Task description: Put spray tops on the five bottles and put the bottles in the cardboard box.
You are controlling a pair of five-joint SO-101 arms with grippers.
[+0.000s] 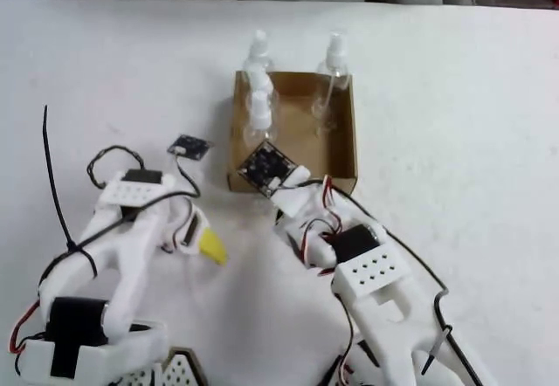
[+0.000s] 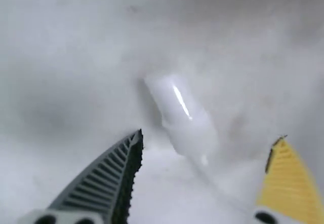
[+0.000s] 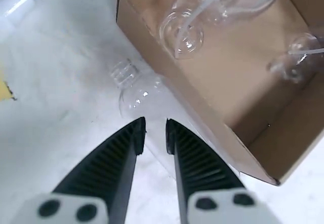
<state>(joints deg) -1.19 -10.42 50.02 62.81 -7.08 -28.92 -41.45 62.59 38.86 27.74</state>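
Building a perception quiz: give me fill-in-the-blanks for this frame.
1. The left fingers stand ___ (open/shut), a spray top ahead of them.
2. One left finger is black, the other ___.
3. The bottle without a top lies ___ (inside/outside) the box.
Missing: open; yellow; outside.

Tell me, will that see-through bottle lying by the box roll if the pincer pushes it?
Probably: the bottle is round and lies on its side beside the cardboard box, so it could roll. It looks empty, so it is likely light. Its shiny plastic may slip.
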